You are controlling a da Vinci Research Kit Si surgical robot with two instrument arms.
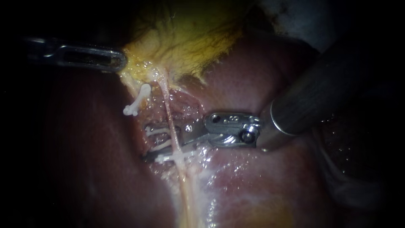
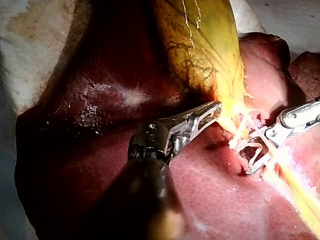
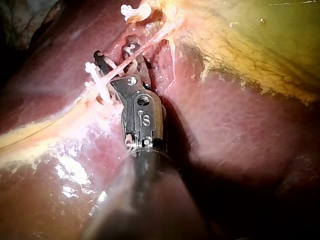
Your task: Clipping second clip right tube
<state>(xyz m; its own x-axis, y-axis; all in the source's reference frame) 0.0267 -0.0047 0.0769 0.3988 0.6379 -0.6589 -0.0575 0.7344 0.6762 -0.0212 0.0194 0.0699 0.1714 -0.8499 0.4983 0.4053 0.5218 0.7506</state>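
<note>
The right tool reaches across the liver on a thick shaft. Its two jaws stand spread, both behind the right tube. Between them sits a white open clip, one leg lying along each jaw, so the tool is holding the clip while the tube passes in front of both jaws. The tube is a thin pale strand. It crosses the jaws a little back from their tips, running from the gallbladder on one side of the tool out over the liver on the other.

Just beside the jaw on the side away from the gallbladder, a closed clip already sits across the same tube, very near that jaw. On the gallbladder side, off the tool's other jaw and apart from it, a third clip lies at a slant beside the right tube.

The left tool lies well away from the right tool, past the third clip. Its long slotted jaws are pressed together, pinching the yellow edge of the gallbladder where the tube begins. The left wrist view shows the jaw tips buried in that glistening yellow tissue.
</note>
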